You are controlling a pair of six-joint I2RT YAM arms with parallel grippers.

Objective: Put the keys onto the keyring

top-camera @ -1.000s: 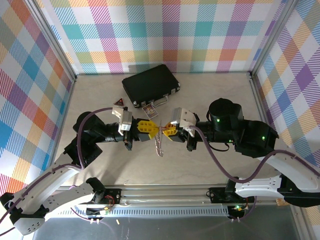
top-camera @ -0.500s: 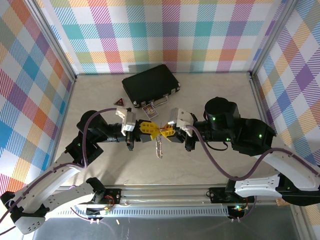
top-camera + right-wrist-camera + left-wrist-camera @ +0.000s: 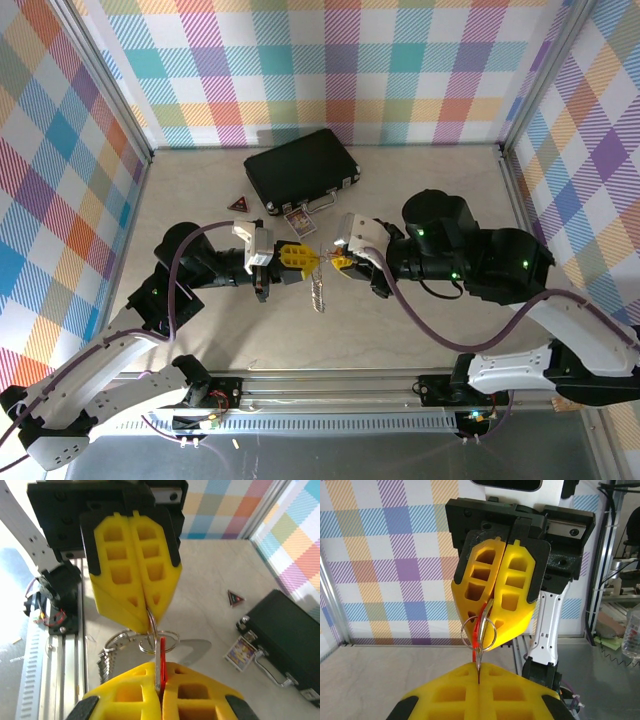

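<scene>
My left gripper [image 3: 304, 258] and right gripper [image 3: 334, 263] meet tip to tip above the table's middle. The left gripper [image 3: 479, 681] is shut on the keyring [image 3: 478, 632], a silver ring pinched edge-on. Its chain and oval loop [image 3: 318, 291] hang below, and the chain [image 3: 107, 655] dangles to the left in the right wrist view. The right gripper [image 3: 161, 682] is shut on the keys [image 3: 160, 662], a thin silver key with a red tag. The key's tip touches the keyring [image 3: 159, 642] right under the left gripper's fingertips [image 3: 150, 605].
A black case [image 3: 302, 168] with a metal handle lies at the back. In front of it are a dark red triangular badge [image 3: 238, 204] and a small picture card [image 3: 298, 222]. Checked walls enclose the table, and a rail runs along the near edge.
The right arm has shifted only slightly, bringing the two grippers no closer. Both grips are unchanged, and the chain still hangs between them.
</scene>
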